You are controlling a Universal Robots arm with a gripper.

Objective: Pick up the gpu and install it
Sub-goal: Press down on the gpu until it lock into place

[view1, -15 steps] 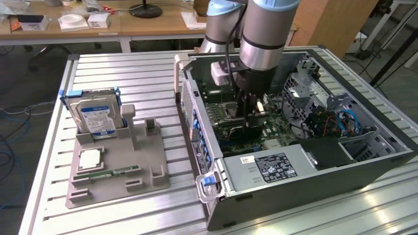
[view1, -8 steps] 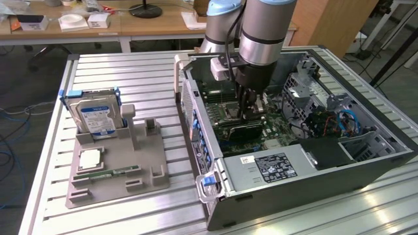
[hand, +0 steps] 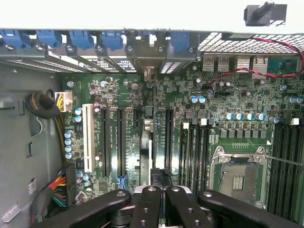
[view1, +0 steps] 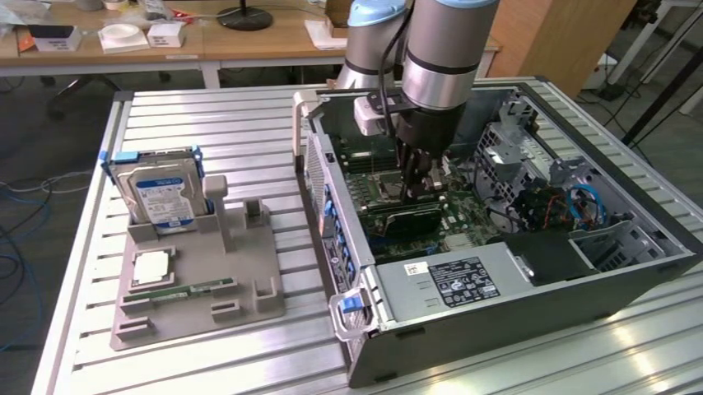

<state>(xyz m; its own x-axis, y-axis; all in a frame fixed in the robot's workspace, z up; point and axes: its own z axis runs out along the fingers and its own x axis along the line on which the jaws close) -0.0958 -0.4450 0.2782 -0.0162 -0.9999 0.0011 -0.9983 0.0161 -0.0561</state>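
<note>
Reaching down into the open computer case [view1: 615,271] at centre frame, the gripper [view1: 420,191] had its fingers closed on the gpu [view1: 409,219], which stood edge-on directly below them, long axis along the motherboard [hand: 142,95] slots.

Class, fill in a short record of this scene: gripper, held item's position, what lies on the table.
Gripper: gripper shut on the graphics card, inside the computer case
Card position: on edge over the motherboard slots; seated or not, cannot tell
Table: hard drive and memory stick on the grey rack
</note>
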